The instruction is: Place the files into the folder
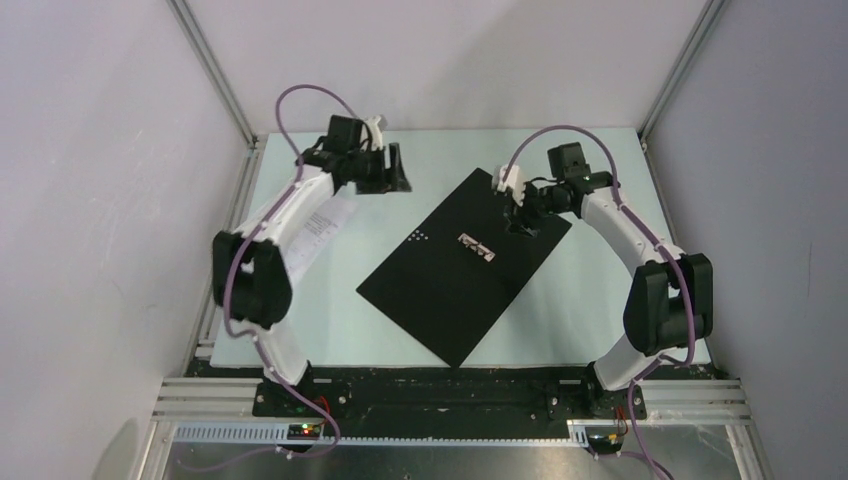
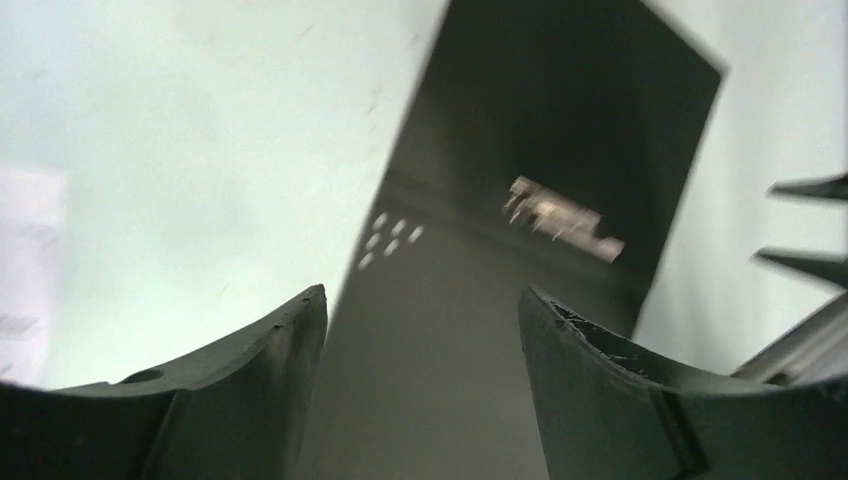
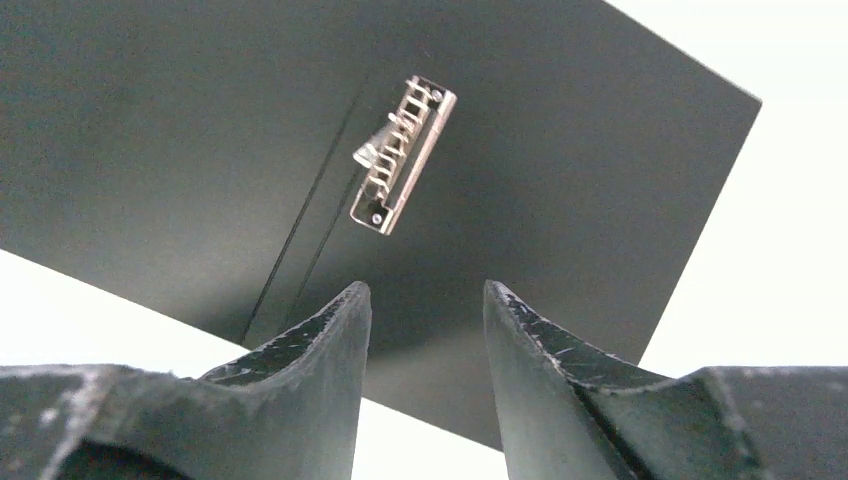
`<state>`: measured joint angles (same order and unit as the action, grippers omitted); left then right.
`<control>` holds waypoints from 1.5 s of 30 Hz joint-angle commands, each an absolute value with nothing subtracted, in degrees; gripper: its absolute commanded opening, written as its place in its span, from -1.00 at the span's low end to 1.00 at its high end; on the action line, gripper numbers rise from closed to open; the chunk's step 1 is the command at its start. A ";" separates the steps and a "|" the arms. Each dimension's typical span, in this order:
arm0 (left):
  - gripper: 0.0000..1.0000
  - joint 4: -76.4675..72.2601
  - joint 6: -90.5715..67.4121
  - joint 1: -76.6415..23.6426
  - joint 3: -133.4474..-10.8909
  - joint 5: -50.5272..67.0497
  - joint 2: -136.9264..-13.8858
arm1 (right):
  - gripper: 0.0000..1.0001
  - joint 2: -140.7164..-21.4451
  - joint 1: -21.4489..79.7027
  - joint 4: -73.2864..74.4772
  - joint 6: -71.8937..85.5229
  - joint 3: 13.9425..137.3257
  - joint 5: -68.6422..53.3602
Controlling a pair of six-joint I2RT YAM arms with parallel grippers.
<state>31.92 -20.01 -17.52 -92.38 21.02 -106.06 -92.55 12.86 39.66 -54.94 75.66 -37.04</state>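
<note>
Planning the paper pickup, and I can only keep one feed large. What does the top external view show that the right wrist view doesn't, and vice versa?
Only the top external view shows the files, a white sheet lying left of the folder and partly under the left arm, plus the folder's full outline. Only the right wrist view shows that the right end effector has its fingers parted with nothing between them. Both show the folder spread open, black side up, with its metal clip.

table: pale green | frame post: aluminium | wall: white
</note>
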 commanded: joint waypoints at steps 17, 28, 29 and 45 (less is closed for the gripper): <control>0.45 40.84 -1.97 -15.36 -77.38 15.73 -83.67 | -0.27 -100.70 22.40 43.53 -110.64 74.36 -33.70; 0.45 40.81 -0.74 -15.32 -76.38 14.58 -82.61 | -0.39 -104.78 24.82 38.22 -108.34 74.36 -32.92; 0.45 40.80 -0.60 -15.34 -76.29 14.41 -82.55 | -0.39 -105.08 24.94 37.26 -107.83 74.33 -32.94; 0.46 40.80 -0.26 -15.29 -76.32 14.80 -82.69 | -1.00 -104.76 25.96 36.43 -103.68 74.36 -29.91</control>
<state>41.32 -1.45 -15.57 -76.05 14.68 -84.33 -106.34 25.98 35.64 -106.04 74.46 -30.70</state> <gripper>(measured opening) 0.730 0.019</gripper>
